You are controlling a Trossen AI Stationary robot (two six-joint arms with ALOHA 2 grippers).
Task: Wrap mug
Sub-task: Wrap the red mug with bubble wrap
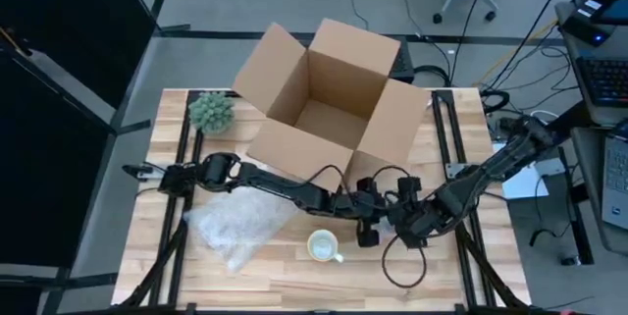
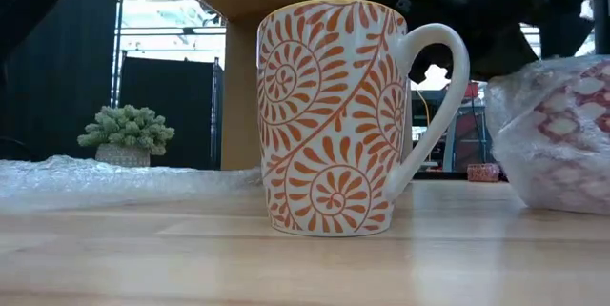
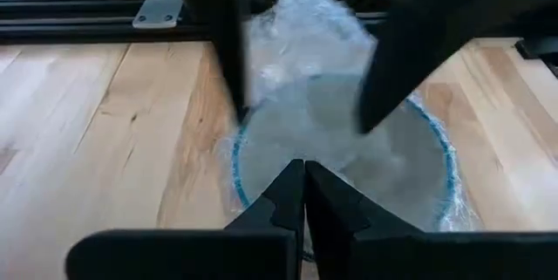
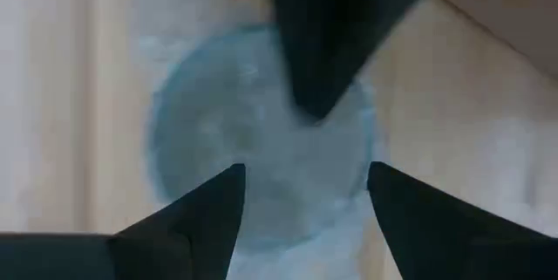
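I see the mug (image 2: 357, 115), white with orange swirls, standing upright and bare on the counter (image 1: 285, 276) near its front edge. Just to the right of it my left hand (image 3: 303, 194) is pressed together over a wrapped bundle (image 3: 340, 140), while my right hand (image 4: 301, 201) is spread above it. A bubble wrap sheet (image 1: 235, 227) lies to the left.

Wooden table (image 1: 157, 168) bears mug (image 1: 324, 246), bubble wrap (image 1: 240, 227), box (image 1: 329, 99), plant (image 1: 211, 112).
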